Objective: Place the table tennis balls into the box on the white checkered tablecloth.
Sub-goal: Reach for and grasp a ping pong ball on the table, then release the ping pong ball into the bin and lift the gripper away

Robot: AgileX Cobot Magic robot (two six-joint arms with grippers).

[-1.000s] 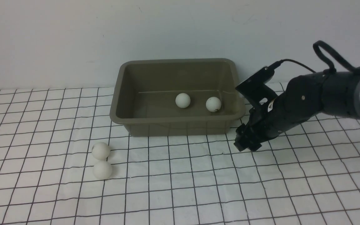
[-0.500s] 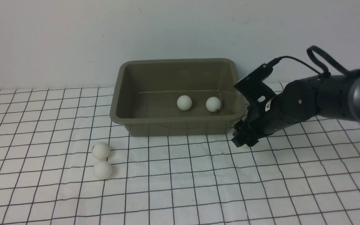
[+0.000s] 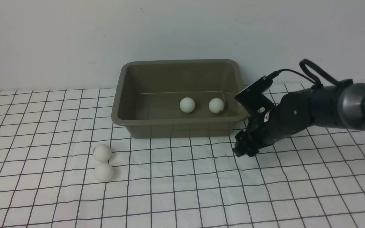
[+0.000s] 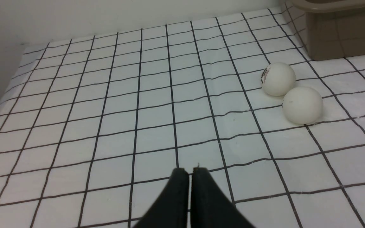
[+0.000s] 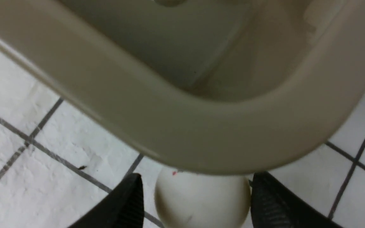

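Front view: raised station, facing forward and slightly down over the white checkered tablecloth [image 3: 182, 196] to the wall [image 3: 182, 28]; box [image 3: 176, 128] near frame centre, mid distance. Left wrist view: low, oblique, looking out beyond the left claw [image 4: 190, 171]; shares two table tennis balls [image 4: 277, 79] and one box corner with the front view. Right wrist view: very close, steeply downward past the right claw [image 5: 197, 183] onto the box's rim.

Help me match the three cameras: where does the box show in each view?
Front view: the box sits mid-picture, two balls inside.
Left wrist view: only a box corner, beyond two loose balls.
Right wrist view: its rounded corner rim fills the picture, beside a ball between the fingers of the right gripper.
Shared landmark: the white checkered tablecloth under it.
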